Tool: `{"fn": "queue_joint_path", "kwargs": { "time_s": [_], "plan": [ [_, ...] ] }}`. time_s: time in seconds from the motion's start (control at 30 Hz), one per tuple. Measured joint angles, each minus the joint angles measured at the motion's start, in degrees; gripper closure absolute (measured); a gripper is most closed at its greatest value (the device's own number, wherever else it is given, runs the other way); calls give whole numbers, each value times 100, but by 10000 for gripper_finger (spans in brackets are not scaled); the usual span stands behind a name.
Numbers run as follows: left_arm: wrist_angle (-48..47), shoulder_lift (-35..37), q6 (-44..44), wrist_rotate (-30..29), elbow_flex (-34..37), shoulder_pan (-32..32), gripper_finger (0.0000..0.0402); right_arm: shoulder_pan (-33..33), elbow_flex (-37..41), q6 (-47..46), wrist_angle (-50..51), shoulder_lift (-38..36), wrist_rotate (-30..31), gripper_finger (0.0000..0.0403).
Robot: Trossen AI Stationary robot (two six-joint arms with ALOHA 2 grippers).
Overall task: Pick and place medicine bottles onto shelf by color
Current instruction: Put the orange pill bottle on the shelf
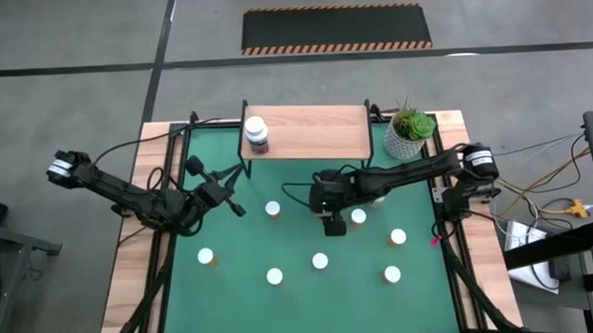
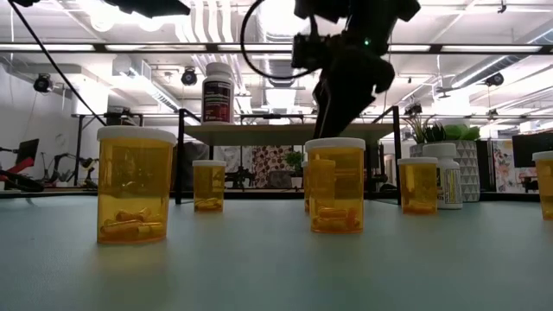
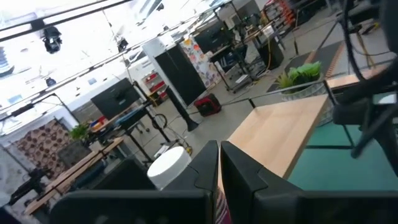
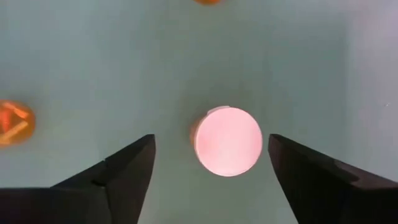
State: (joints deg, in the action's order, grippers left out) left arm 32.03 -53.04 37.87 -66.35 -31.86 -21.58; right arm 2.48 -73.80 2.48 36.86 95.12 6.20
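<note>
Several white-capped orange bottles stand upright on the green mat (image 1: pixel 231 278), among them one (image 1: pixel 320 261) near the middle and one (image 1: pixel 359 216) beside my right gripper. A larger white-and-dark bottle (image 1: pixel 257 134) stands on the light-wood shelf (image 1: pixel 310 131) at the far edge. My right gripper (image 1: pixel 333 226) points down, open and empty. In the right wrist view its fingers (image 4: pixel 211 140) stand on either side of an orange bottle's white cap (image 4: pixel 229 142), above it and apart from it. My left gripper (image 1: pixel 237 208) is shut and empty left of centre, facing the shelf (image 3: pixel 286 134).
A white pot with a green plant (image 1: pixel 411 133) stands at the shelf's right end, with a small white bottle (image 2: pixel 445 177) beside it. Other orange bottles stand at the mat's left (image 1: pixel 206 256), near side (image 1: pixel 275 276) and right (image 1: pixel 398 237). Cables run along both table sides.
</note>
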Motion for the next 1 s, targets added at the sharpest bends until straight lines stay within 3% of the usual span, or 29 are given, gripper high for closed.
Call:
{"fn": "queue_joint_path", "kwargs": {
  "time_s": [0.27, 0.57, 1.0],
  "plan": [
    [0, 0, 2, -2, 0, 0, 400, -2, 0, -57, 13, 280, 481, 90],
    [0, -9, 7, 0, 0, 0, 400, -39, 4, -49, -72, 469, 494, 92],
    [-4, -15, 44, 2, 0, 0, 400, -39, 7, -53, -131, 543, 384, 190]
  ]
}}
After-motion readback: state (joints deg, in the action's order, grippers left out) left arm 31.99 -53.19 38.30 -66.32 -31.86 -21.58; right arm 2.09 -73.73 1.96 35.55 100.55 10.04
